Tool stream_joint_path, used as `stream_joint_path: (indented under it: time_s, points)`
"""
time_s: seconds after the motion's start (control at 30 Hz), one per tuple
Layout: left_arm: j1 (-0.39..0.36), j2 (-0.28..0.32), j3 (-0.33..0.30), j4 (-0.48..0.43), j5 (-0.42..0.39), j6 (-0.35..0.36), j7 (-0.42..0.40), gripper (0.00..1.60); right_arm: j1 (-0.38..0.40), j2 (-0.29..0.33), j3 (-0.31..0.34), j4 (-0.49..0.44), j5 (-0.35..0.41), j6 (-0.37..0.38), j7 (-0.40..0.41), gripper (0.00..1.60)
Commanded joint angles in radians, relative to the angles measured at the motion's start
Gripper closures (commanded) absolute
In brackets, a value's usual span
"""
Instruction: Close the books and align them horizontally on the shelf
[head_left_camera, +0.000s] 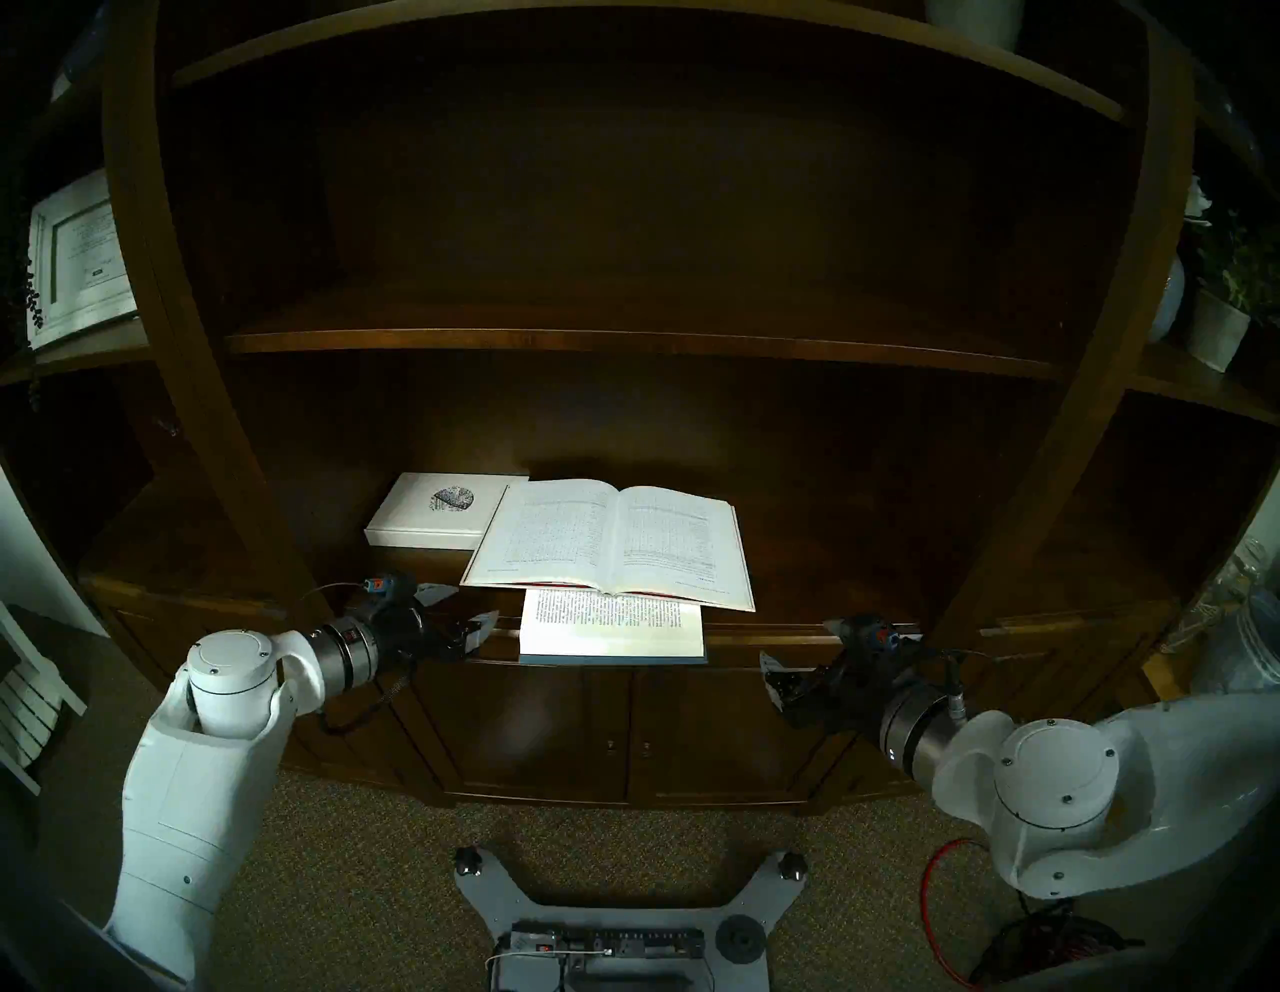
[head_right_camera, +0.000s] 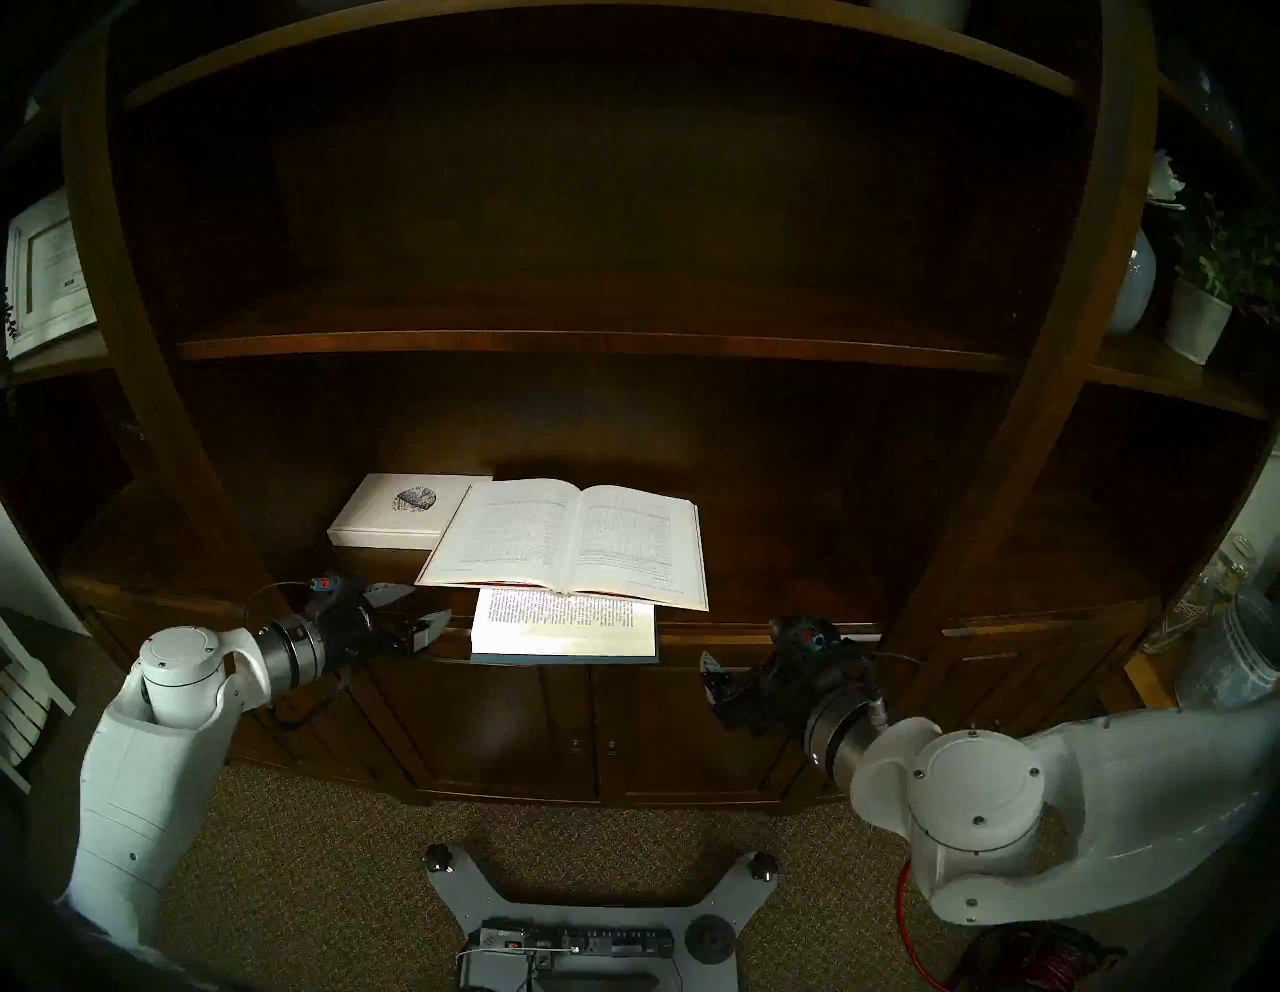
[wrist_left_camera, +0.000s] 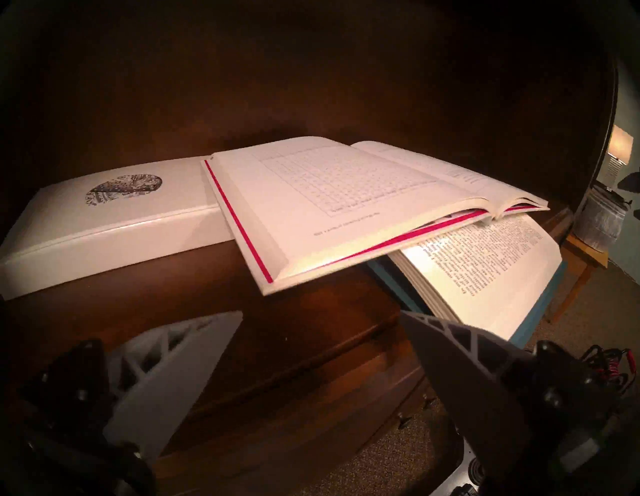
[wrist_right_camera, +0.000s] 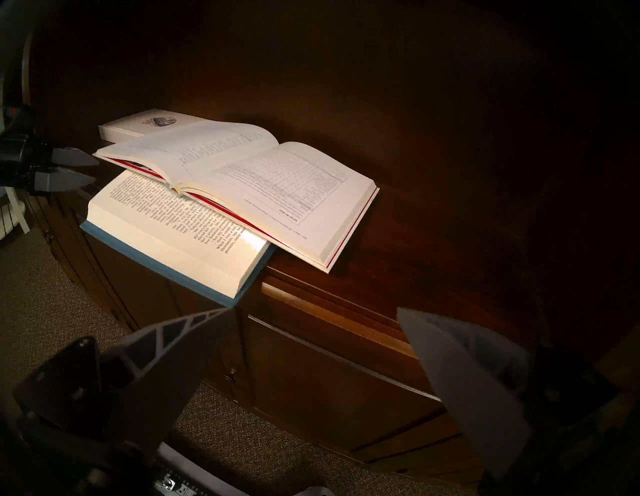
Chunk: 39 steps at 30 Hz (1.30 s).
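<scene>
2 open books (head_left_camera: 609, 544) overlap on shelf (head_left_camera: 866, 603); left pincer (head_left_camera: 457, 609) spread, right pincer (wrist_right_camera: 311, 346) apparently spread, both empty.

The dark brown wooden shelf (head_left_camera: 831, 575) holds three books. A closed white book (head_left_camera: 433, 516) lies flat at the back left, and an open blue book (head_left_camera: 609, 627) sticks out over the front edge. A big open white book (head_left_camera: 609, 540) rests on top of both.
</scene>
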Motion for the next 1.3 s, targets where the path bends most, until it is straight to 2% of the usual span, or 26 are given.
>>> stream_joint_path:
  time_s: [0.0, 0.3, 0.4, 0.63, 0.73, 0.87, 0.97, 1.07, 1.13, 1.27]
  points:
    - [-0.066, -0.014, 0.007, 0.015, 0.001, -0.064, 0.006, 0.0, 0.014, -0.002, 0.014, -0.006, -0.006, -0.003, 0.0, 0.0]
    - [-0.072, -0.05, -0.006, 0.018, -0.026, -0.128, 0.01, 0.0, 0.014, -0.002, 0.014, -0.006, -0.005, -0.003, 0.0, 0.0]
    - [-0.083, -0.06, -0.016, 0.009, -0.042, -0.126, 0.011, 0.0, 0.014, -0.002, 0.014, -0.006, -0.005, -0.003, 0.0, 0.0]
    - [-0.057, -0.068, -0.041, -0.078, -0.07, -0.163, -0.018, 0.0, 0.014, -0.003, 0.014, -0.005, -0.005, -0.003, 0.0, 0.0]
    - [-0.032, -0.076, -0.056, -0.131, -0.079, -0.15, -0.019, 0.0, 0.014, -0.002, 0.014, -0.006, -0.005, -0.003, 0.0, 0.0]
    - [-0.022, -0.077, -0.061, -0.151, -0.081, -0.138, -0.023, 0.0, 0.015, -0.002, 0.014, -0.006, -0.005, -0.003, 0.0, 0.0]
    - [0.003, -0.07, -0.063, -0.179, -0.07, -0.104, -0.018, 0.0, 0.015, -0.002, 0.014, -0.006, -0.006, -0.003, 0.0, 0.0]
    - [0.043, -0.067, -0.079, -0.21, -0.067, -0.1, -0.022, 0.0, 0.015, -0.002, 0.014, -0.006, -0.006, -0.002, 0.0, 0.0]
    - [0.092, -0.055, -0.107, -0.239, -0.064, -0.068, -0.025, 0.0, 0.015, -0.002, 0.014, -0.006, -0.006, -0.003, 0.0, 0.0]
    - [0.141, -0.046, -0.128, -0.242, -0.046, -0.082, -0.031, 0.0, 0.015, -0.002, 0.014, -0.006, -0.005, -0.003, 0.0, 0.0]
